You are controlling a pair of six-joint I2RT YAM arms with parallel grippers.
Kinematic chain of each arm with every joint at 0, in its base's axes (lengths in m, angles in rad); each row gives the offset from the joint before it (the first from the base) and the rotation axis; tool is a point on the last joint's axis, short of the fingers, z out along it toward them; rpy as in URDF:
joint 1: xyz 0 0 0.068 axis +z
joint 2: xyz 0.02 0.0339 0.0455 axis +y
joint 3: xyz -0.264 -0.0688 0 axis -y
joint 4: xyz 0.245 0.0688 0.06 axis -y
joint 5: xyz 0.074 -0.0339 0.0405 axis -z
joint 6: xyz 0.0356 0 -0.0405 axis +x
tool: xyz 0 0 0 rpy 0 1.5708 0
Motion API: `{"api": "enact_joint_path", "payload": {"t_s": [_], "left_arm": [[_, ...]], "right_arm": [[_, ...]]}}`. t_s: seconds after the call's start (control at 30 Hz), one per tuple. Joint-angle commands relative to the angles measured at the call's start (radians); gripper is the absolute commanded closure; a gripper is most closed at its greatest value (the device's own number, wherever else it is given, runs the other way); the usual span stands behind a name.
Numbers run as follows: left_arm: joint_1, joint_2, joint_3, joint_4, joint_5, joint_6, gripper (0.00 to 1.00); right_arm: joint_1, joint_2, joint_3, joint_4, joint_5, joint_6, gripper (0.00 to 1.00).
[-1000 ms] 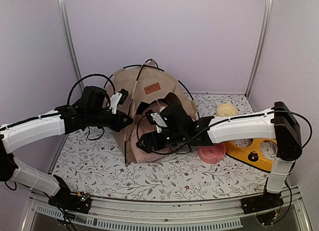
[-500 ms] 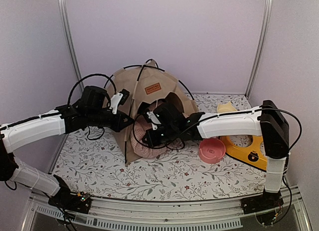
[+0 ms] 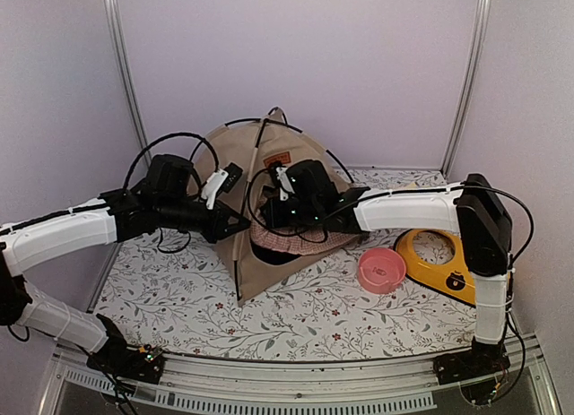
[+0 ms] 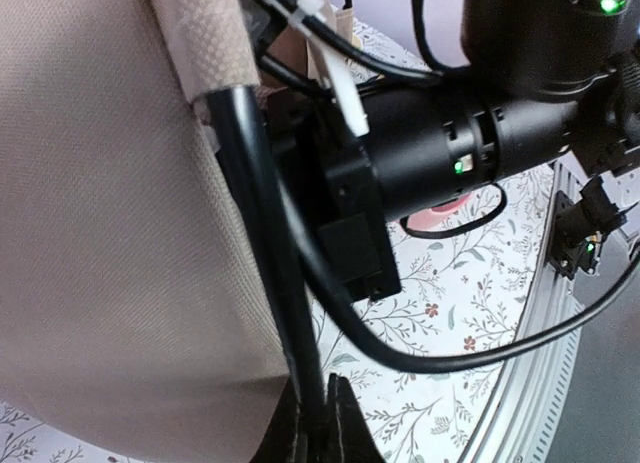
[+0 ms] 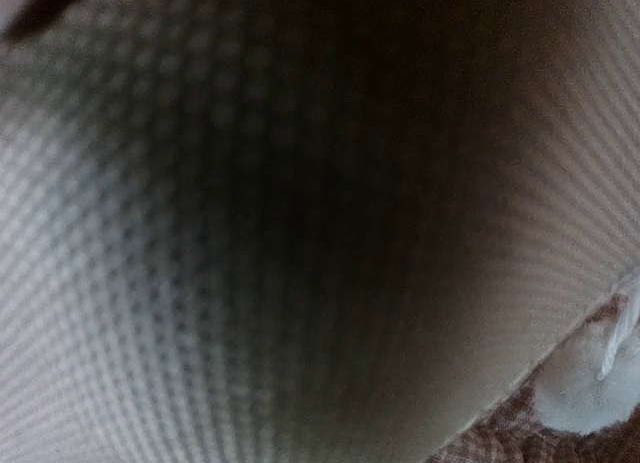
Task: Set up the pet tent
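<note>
A: How far along was the job?

B: Most of the way, I judged. The tent stood as a dome at the back of the table, left of centre, with both arms meeting at its front.

A: What was left?

B: Likely freeing both grippers and letting the base sit flat. The front edge looked lifted and pulled to the left, not resting on its own.

A: And the jaws?

B: The left gripper was narrow, pinched on a pole at the front edge, as far as its wrist view showed. The right gripper reached into the opening. Its fingers were hidden, and its own camera gave only blurred fabric close up, so I could not tell whether it was wide or closed.

A: How did the tent look?

B: Beige fabric rose to a peak, and thin black poles arched over it. A brown label sat high on the front. A pink checked cushion lay inside the opening. The right wrist view caught the pom-pom just above that cushion. The lower front panel hung loose and creased.
</note>
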Motion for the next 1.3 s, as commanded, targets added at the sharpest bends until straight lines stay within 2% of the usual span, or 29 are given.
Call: {"api": "enact_joint_path", "payload": {"t_s": [0.0, 0.27, 0.3, 0.37, 0.43, 0.47, 0.57, 0.7, 0.8, 1.07, 1.27], "left_arm": [[-0.029, -0.046, 0.012, -0.047, 0.081, 0.056, 1.0], [0.033, -0.059, 0.0, -0.051, -0.101, 0.004, 1.0], [0.044, -0.059, -0.003, -0.051, -0.104, -0.002, 1.0], [0.06, -0.056, -0.011, -0.047, -0.098, -0.007, 1.0], [0.065, -0.048, -0.013, -0.047, -0.097, -0.01, 1.0], [0.066, -0.044, -0.016, -0.047, -0.099, -0.013, 1.0], [0.067, -0.027, -0.023, -0.046, -0.108, -0.021, 1.0], [0.069, -0.017, -0.03, -0.048, -0.13, -0.029, 1.0], [0.069, -0.015, -0.033, -0.05, -0.137, -0.034, 1.0], [0.069, -0.019, -0.036, -0.056, -0.142, -0.029, 1.0], [0.069, -0.012, -0.031, -0.053, -0.127, -0.03, 1.0]], "right_arm": [[-0.003, 0.082, 0.029, 0.122, -0.004, -0.019, 1.0], [0.067, 0.12, -0.086, 0.186, -0.116, -0.095, 1.0], [0.069, 0.113, -0.104, 0.186, -0.129, -0.099, 0.97], [0.069, 0.084, -0.148, 0.183, -0.133, -0.099, 0.85], [0.069, 0.033, -0.191, 0.178, -0.107, -0.098, 0.66], [0.07, 0.007, -0.207, 0.17, -0.083, -0.097, 0.6], [0.068, -0.069, -0.224, 0.125, -0.046, -0.102, 0.44], [0.066, -0.149, -0.203, 0.031, 0.005, -0.105, 0.31], [0.064, -0.214, -0.201, -0.029, 0.059, -0.098, 0.26], [0.036, -0.364, -0.268, -0.182, 0.198, -0.067, 0.24], [-0.031, -0.432, -0.333, -0.273, 0.287, -0.037, 0.23]]}}
